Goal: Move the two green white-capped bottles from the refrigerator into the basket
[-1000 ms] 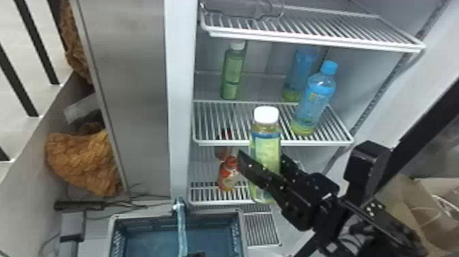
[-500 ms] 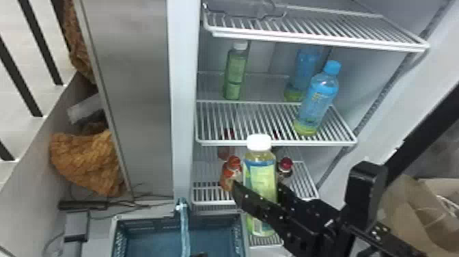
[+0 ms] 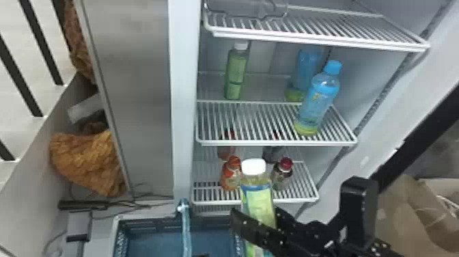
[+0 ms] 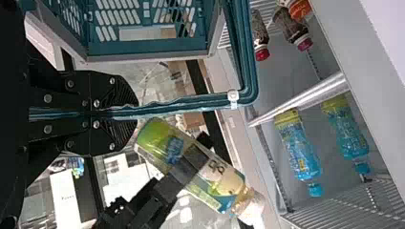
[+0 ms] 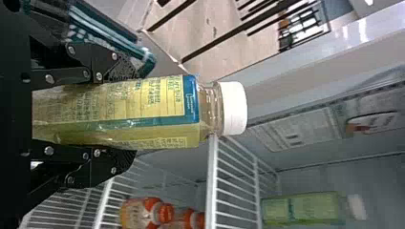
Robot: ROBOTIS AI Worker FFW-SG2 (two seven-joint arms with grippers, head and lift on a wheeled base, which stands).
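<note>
My right gripper (image 3: 254,227) is shut on a green white-capped bottle (image 3: 258,201), held upright in front of the lowest shelf, by the basket's right side. In the right wrist view the right gripper (image 5: 119,112) has its fingers on both sides of this bottle (image 5: 143,112). The other green white-capped bottle (image 3: 235,73) stands at the back left of the middle shelf. The blue basket (image 3: 119,235) is at the bottom, its handle (image 3: 186,229) raised. In the left wrist view my left gripper (image 4: 136,113) is shut on the basket's handle (image 4: 191,103).
Two blue-capped bottles (image 3: 317,99) stand on the right of the middle shelf (image 3: 239,141). Red-capped (image 3: 282,172) and orange-capped (image 3: 230,174) bottles are on the lowest shelf, behind the held bottle. The refrigerator's left wall edge (image 3: 186,102) rises beside the shelves.
The right gripper has carried its bottle down and slightly left, away from the middle shelf toward the basket, uncovering the red-capped bottle. The basket has stayed in place.
</note>
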